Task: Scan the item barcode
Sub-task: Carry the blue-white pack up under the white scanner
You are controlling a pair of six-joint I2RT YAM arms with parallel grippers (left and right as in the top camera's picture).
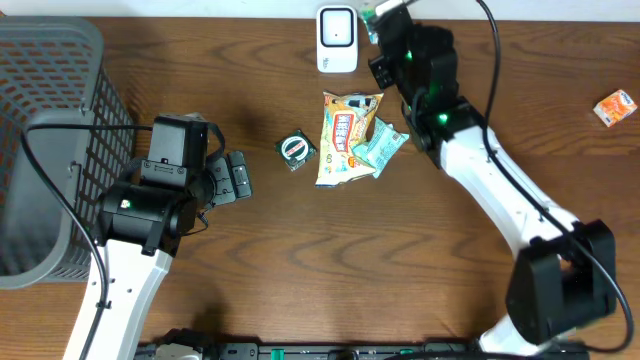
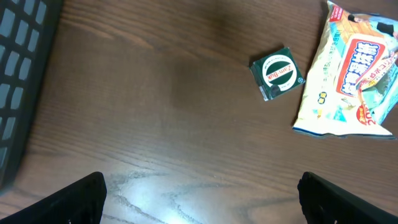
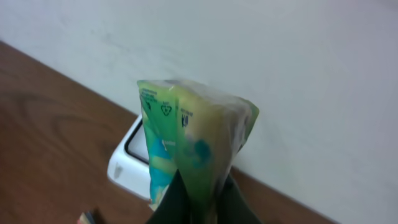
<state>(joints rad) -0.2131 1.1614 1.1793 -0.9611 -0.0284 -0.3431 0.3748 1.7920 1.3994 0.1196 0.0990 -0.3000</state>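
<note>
My right gripper (image 3: 202, 200) is shut on the lower end of a green and yellow packet (image 3: 196, 134), which stands upright above its fingers. The packet is held up at the table's far edge, just right of a white scanner (image 3: 129, 164) standing against the wall. From overhead, the right gripper (image 1: 388, 14) and the packet (image 1: 371, 16) sit beside the scanner (image 1: 337, 38). No barcode shows on the side of the packet that I see. My left gripper (image 1: 238, 178) hovers open over bare wood, with its fingers (image 2: 74, 202) wide apart and nothing between them.
A yellow snack bag (image 1: 347, 135), a teal packet (image 1: 382, 146) and a small dark green square packet (image 1: 296, 150) lie mid-table. An orange packet (image 1: 615, 106) lies far right. A grey mesh basket (image 1: 50, 130) stands at the left edge.
</note>
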